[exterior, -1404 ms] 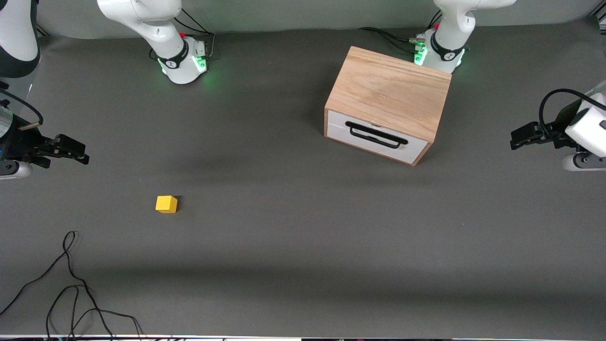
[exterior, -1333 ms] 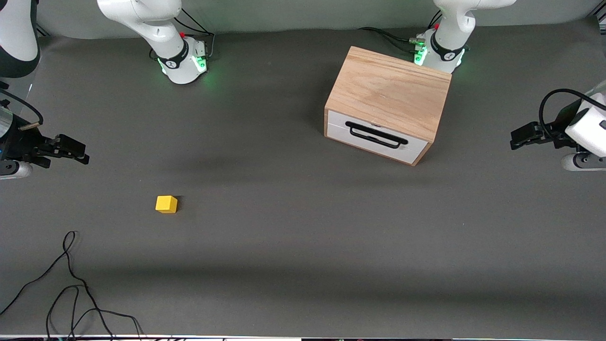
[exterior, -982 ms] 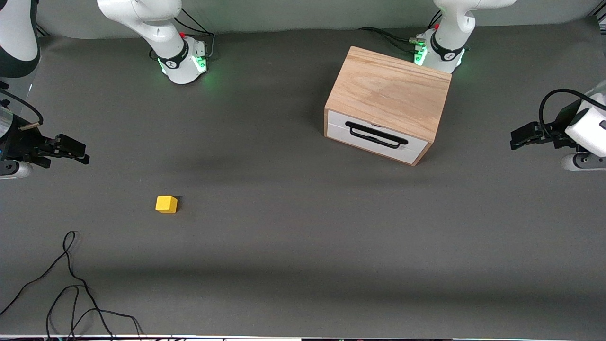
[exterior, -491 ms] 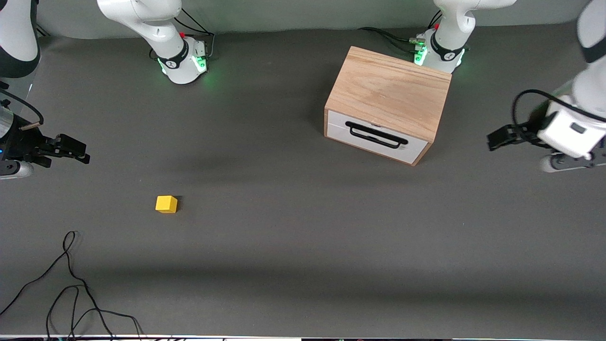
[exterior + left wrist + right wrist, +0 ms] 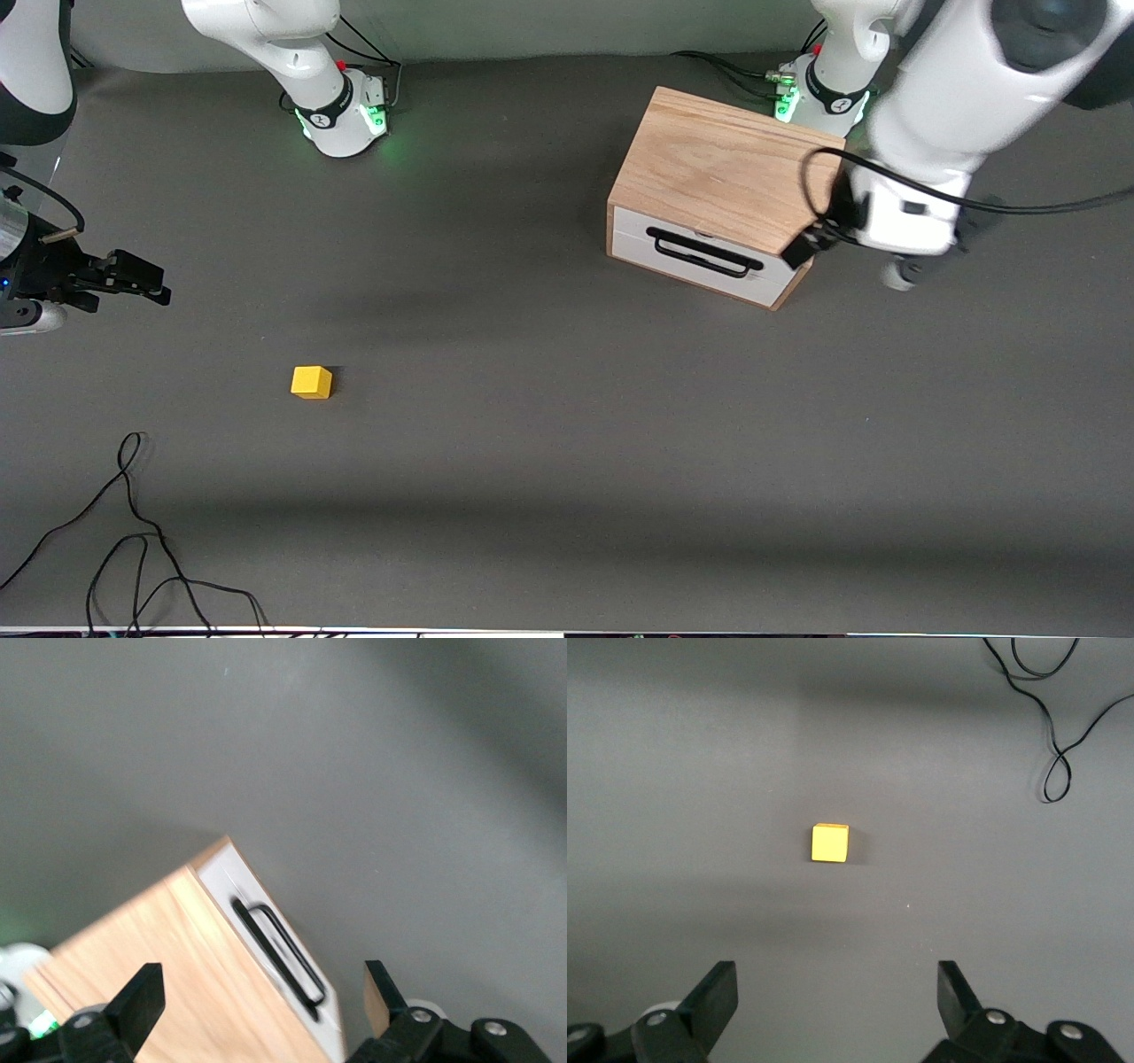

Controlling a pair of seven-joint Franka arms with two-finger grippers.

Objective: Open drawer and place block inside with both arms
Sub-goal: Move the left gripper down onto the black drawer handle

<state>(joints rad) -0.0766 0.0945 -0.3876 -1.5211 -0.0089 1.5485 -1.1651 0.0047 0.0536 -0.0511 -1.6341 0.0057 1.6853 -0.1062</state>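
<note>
The drawer (image 5: 706,259) is shut in its wooden box (image 5: 728,173); your left gripper (image 5: 802,251), jaws spread wide, has swung in over the box's corner, likely heading for the handle (image 5: 279,950). The block (image 5: 311,382) lies well apart from the box toward the right arm's end, where the right gripper (image 5: 142,285) waits with fingers apart and empty.

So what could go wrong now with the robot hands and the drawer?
The left hand is open over the wooden box, near the corner above the drawer. It might bump the box and shove it instead of catching the thin black handle. The block is small, so the open right hand, up above the table, could nudge it aside or snag the loose cable nearby.
</note>
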